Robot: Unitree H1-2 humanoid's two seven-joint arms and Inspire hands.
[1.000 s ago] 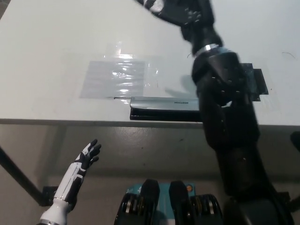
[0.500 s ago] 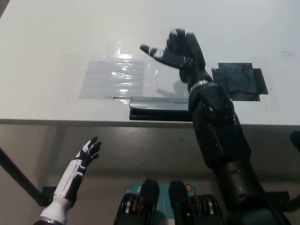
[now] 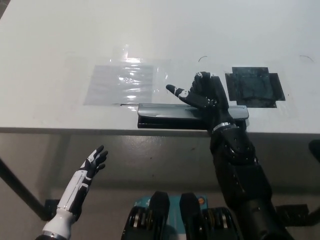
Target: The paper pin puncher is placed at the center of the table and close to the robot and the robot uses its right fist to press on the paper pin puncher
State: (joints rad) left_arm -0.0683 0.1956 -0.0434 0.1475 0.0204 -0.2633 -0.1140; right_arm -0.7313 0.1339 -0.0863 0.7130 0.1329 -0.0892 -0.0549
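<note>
showing the right hand (image 3: 204, 95) with most fingers curled, one sticking out, over the puncher (image 3: 170, 115) lying along the table (image 3: 50, 50) near edge. pressing with splayed fingers, or off to the puncher's right end, could tip or skid it off the edge. left hand (image 3: 94, 162) hangs open below.

White table (image 3: 60, 45) seen from above, clear plastic sheet (image 3: 122, 82) lying flat left of centre with glare on it, dark square patch (image 3: 254, 86) stuck to the surface at the right, grey floor (image 3: 145, 160) below the near edge, dark table leg (image 3: 20, 192) at lower left
</note>
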